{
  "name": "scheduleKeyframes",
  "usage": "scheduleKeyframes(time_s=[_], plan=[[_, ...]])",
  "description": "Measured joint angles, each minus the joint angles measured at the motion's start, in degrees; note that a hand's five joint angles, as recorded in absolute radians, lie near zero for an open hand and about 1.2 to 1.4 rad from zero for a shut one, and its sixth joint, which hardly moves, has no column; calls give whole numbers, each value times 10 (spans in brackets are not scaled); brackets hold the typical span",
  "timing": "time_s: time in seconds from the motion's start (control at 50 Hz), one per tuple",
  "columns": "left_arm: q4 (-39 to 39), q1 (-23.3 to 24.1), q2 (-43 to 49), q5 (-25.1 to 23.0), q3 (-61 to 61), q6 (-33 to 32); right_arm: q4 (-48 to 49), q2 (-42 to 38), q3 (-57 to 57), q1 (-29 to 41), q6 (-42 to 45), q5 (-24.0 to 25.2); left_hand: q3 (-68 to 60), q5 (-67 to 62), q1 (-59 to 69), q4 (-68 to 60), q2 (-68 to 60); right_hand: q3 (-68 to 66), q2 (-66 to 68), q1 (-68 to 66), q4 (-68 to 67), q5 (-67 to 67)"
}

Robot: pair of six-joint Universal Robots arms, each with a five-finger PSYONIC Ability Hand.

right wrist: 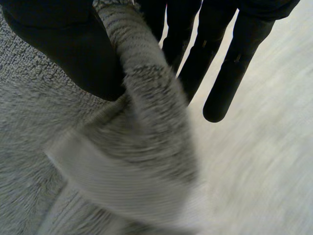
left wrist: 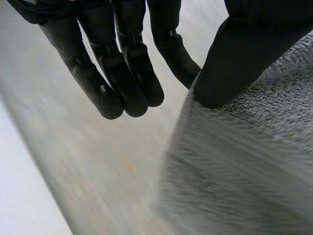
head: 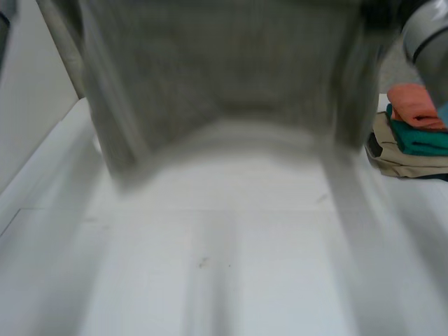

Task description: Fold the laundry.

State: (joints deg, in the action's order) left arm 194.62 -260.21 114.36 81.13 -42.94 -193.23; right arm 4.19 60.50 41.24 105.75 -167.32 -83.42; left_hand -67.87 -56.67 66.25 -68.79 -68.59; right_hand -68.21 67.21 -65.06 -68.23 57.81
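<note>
Grey terry towel [head: 231, 63] hangs, fuzzy; left hand [left wrist: 244, 54], right hand [right wrist: 58, 46] each pinch edge.

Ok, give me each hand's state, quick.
Left hand: shut on the grey towel, thumb pinching its edge.
Right hand: shut on the same towel.

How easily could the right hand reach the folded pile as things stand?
Probably not yet: the right hand pinches the raised grey cloth, so it is busy, though the folded pile lies on its side of the table.
</note>
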Motion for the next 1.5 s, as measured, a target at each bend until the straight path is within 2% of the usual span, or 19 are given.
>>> scheduleKeyframes(time_s=[0.08, 0.14, 0.22, 0.24, 0.38, 0.48, 0.58, 0.68, 0.76, 0.78, 0.88, 1.12, 1.22, 1.32, 1.42, 1.5], plan=[[52, 1, -26, 18, -15, 28, 90, 16, 16, -2, -46, -4, 0, 0, 0, 0, 0, 0, 0, 0, 0, 0], [59, 2, -40, 24, -45, 34, 101, 15, 16, -3, -57, 3, 0, 0, 0, 0, 0, 0, 0, 0, 0, 0], [49, 1, -44, 23, -94, 29, 61, 1, 3, -2, -54, 19, 0, 0, 0, 0, 0, 0, 0, 0, 0, 0], [39, 1, -44, 20, -143, 21, 11, -16, -6, -2, -46, 36, 0, 0, 0, 0, 0, 0, 0, 0, 0, 2], [27, 1, -20, 11, -269, -10, -103, -57, 13, -3, -1, 79, 0, 0, 0, -1, 0, 0, 0, 0, 0, 3], [24, 2, 27, 3, -346, -43, -158, -94, 88, -2, 59, 97, 0, 0, 0, -1, 0, 0, 0, 0, 0, 3], [15, -2, 74, -3, -381, -81, -173, -123, 164, -1, 115, 99, 0, 0, 0, -1, 0, 0, 0, 0, 0, 3], [-1, -10, 96, -12, -394, -110, -172, -135, 219, -3, 140, 85, 0, 0, 0, -1, 0, 70, -61, 10, 70, -61], [-12, -15, 93, -21, -397, -119, -169, -127, 243, -5, 132, 69, 0, 0, 0, -1, 0, 123, -115, 87, 122, -118], [-16, -17, 85, -27, -400, -120, -164, -118, 258, -7, 122, 57, 0, 0, 0, -1, 0, 209, -203, 178, 204, -205], [-20, -17, 62, -37, -410, -119, -135, -84, 304, -10, 94, 27, 0, 0, 0, -1, 0, 318, -304, 285, 320, -325], [-22, -14, 33, -41, -425, -111, -58, -7, 410, -15, 81, -20, 0, 0, 0, -1, 0, 378, -369, 338, 380, -389], [-29, -12, 23, -43, -421, -111, -57, 36, 424, -24, 80, 2, 0, 0, 0, -1, 0, 373, -362, 333, 375, -380], [-36, -6, 15, -45, -415, -112, -68, 54, 413, -39, 79, 58, 0, 0, 0, -1, 0, 239, -227, 205, 241, -237], [-38, 3, 14, -44, -411, -113, -86, 23, 375, -54, 83, 101, 0, 0, 0, -1, 0, 210, -199, 178, 210, -207], [-40, 11, 22, -42, -406, -113, -102, -25, 333, -60, 91, 91, 0, -1, 0, -1, 0, 210, -199, 178, 210, -208]])
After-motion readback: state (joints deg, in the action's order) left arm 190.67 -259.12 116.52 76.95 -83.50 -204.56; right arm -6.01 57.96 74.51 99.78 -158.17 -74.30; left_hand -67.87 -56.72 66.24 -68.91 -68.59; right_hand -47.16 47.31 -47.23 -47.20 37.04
